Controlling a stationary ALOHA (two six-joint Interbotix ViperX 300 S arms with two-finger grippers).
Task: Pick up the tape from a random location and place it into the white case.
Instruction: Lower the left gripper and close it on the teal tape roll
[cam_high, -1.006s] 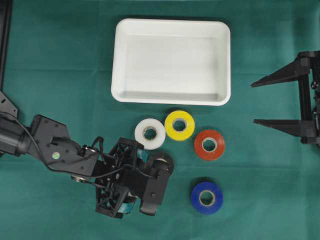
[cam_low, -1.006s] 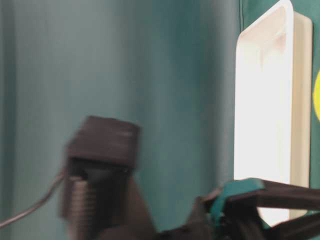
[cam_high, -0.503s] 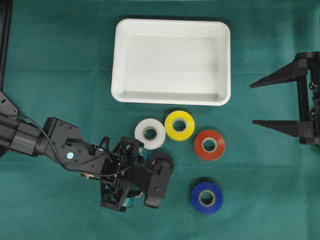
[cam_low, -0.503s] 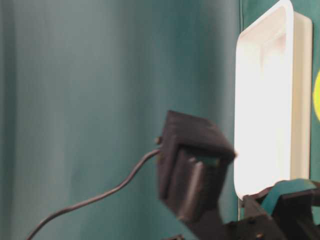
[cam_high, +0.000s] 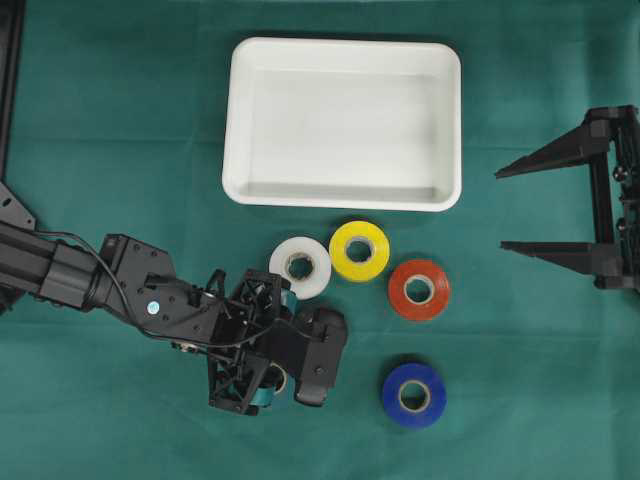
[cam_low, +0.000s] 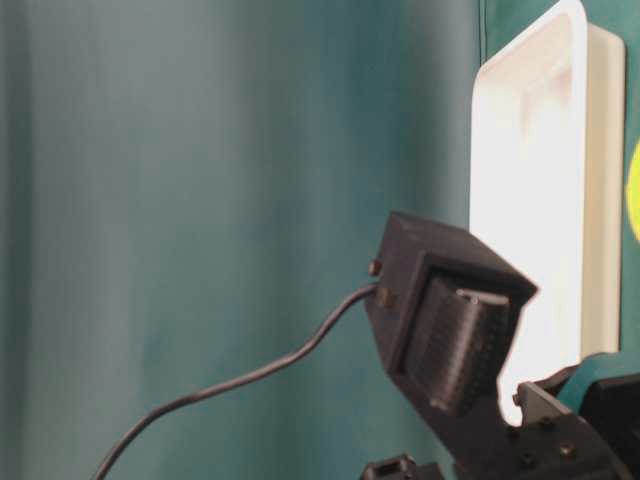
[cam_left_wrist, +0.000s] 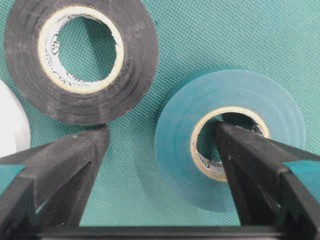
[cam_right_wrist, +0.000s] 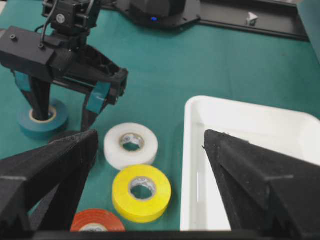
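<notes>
A green felt cloth covers the table (cam_high: 120, 150). The left claw (cam_left_wrist: 160, 150) is spread, one finger inside the teal tape (cam_left_wrist: 175, 135) near the front edge. The right claw (cam_high: 520, 205) is spread over bare cloth. The white case (cam_high: 345, 45) sits toward the far edge.

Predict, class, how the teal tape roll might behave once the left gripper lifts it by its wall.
The teal tape roll lies flat, so it probably won't roll now. One finger of the left gripper sits in its core, so the ring may swing or tilt when lifted. It looks stiff and light.

Teal tape (cam_left_wrist: 230, 137) flat; white case (cam_high: 343, 122) empty
</notes>
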